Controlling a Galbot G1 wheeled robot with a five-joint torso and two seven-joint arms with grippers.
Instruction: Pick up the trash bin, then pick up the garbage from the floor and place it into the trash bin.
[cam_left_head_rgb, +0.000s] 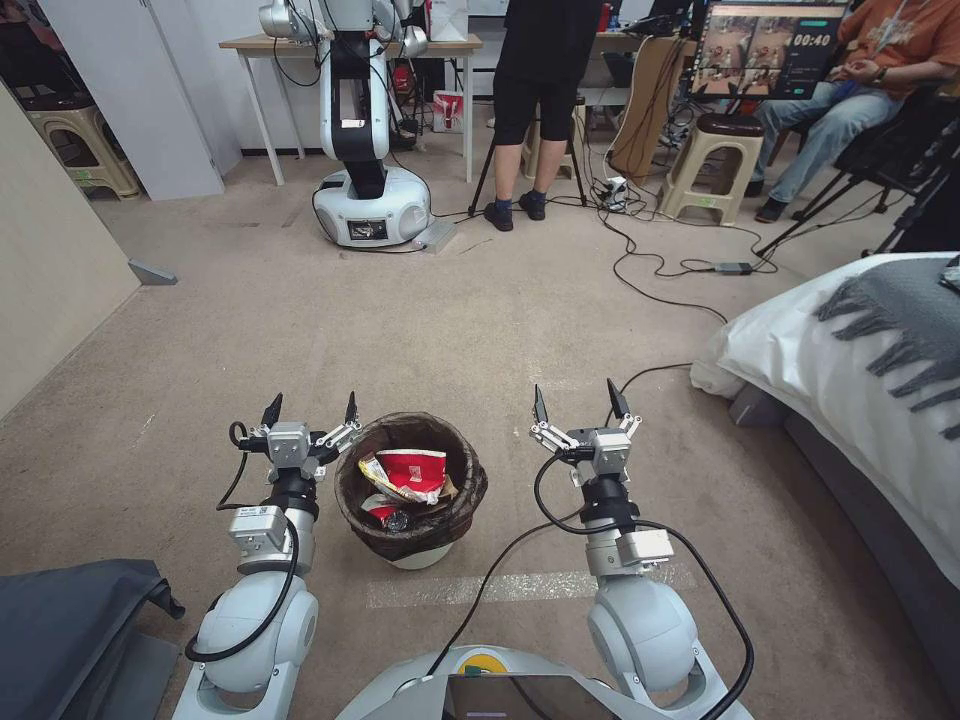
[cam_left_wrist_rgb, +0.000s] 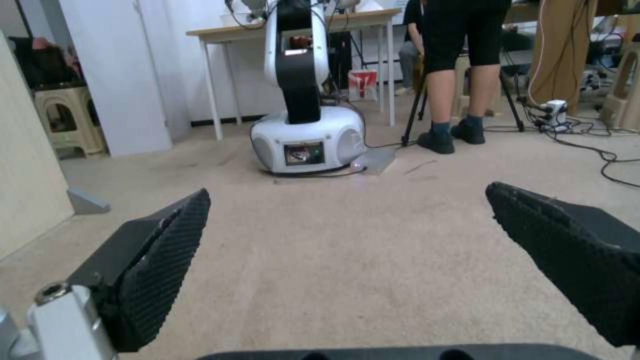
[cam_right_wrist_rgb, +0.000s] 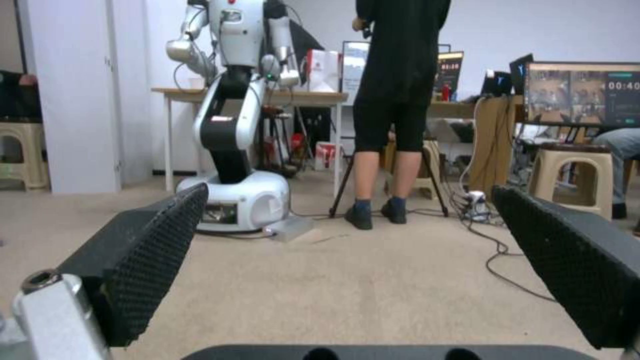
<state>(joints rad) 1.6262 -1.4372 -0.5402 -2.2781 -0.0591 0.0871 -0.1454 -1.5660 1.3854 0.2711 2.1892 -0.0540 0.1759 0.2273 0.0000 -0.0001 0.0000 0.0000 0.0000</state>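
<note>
The trash bin (cam_left_head_rgb: 411, 488) stands on the carpet between the two arms, already holding the garbage (cam_left_head_rgb: 409, 475), while the left claw (cam_left_head_rgb: 311, 409) and right claw (cam_left_head_rgb: 578, 402) hang released, flanking it, likely because nothing remains to grip.

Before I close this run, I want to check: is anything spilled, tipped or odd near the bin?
Nothing stands out. The trash bin stands upright on the carpet between the open left gripper and open right gripper, with the garbage inside it, none spilled beside it.
</note>
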